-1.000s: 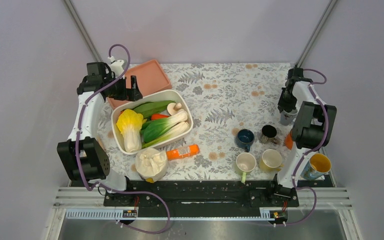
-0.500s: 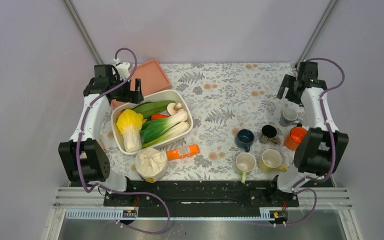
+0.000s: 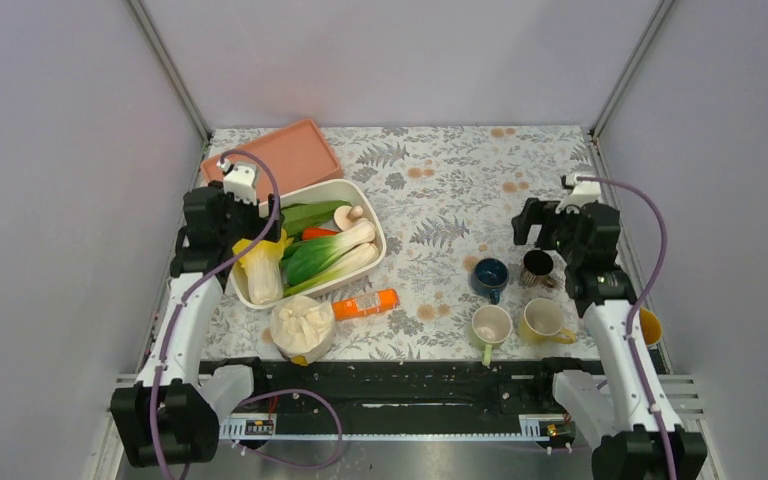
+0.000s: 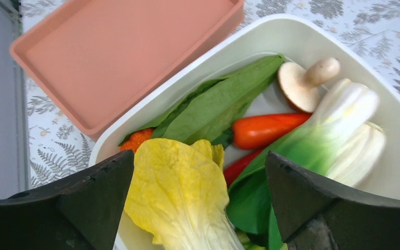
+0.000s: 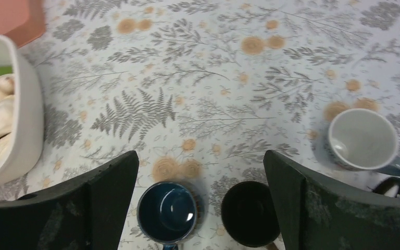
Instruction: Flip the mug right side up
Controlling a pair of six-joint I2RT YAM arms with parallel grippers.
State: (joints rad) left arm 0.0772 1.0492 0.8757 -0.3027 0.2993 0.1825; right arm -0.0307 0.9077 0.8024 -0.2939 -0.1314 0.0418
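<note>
The pale grey ceramic mug with a blue-grey handle [image 5: 362,138] stands on the fern-printed tablecloth [image 5: 213,78], on the far right side of the table. It is outside the right gripper [image 5: 200,169], beyond the gripper's right finger [image 5: 312,203] and clear of it. That gripper's jaws are spread wide and hold nothing. Below them sit a dark blue glazed mug [image 5: 166,211] and a black mug [image 5: 249,212], both mouth-up.

Only the right wrist view shows the grey mug. In the top view the right arm's dark body covers that spot, while a cream mug with a green handle [image 3: 491,325] and a yellow mug [image 3: 542,320] show nearer the arm bases.

The grey mug is upright, with its axis vertical. Its round mouth faces up, so the pale inside is visible, and its base is on the cloth. The handle points toward the lower right of the wrist view.

The left gripper [image 4: 198,166] hangs over the white rectangular tub of toy vegetables [image 4: 312,36]. Its fingers are wide apart and grip nothing.
</note>
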